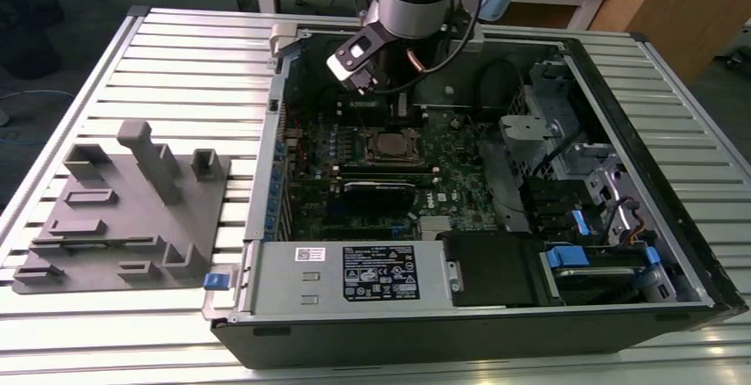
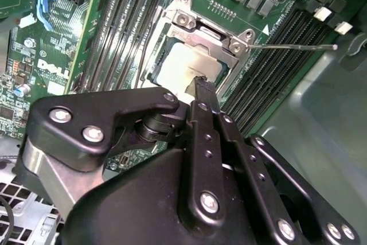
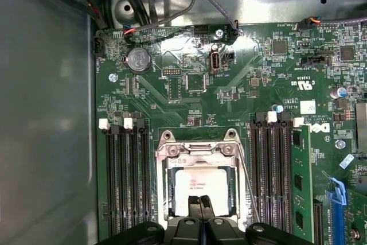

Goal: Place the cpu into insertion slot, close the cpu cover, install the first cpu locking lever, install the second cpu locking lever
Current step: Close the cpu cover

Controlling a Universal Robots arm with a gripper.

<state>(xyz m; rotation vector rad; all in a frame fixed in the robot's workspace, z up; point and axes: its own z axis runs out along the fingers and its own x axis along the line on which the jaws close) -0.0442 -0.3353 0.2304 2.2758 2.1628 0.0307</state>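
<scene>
Over the cpu point(image 3: 195, 181), closed pincer point(image 3: 200, 201)

One cpu point(image 3: 198, 183), one cover point(image 3: 200, 148), one tool point(image 3: 200, 200)

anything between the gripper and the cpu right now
Nothing visible does. The gripper hangs right over the cpu. The cover frame rings the cpu, and its window leaves the pale top bare.

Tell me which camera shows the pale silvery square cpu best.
The first wrist view: the pale silvery square cpu faces the camera squarely, the tool covering one edge. The second wrist view shows it obliquely; the exterior view, from far off.
</scene>
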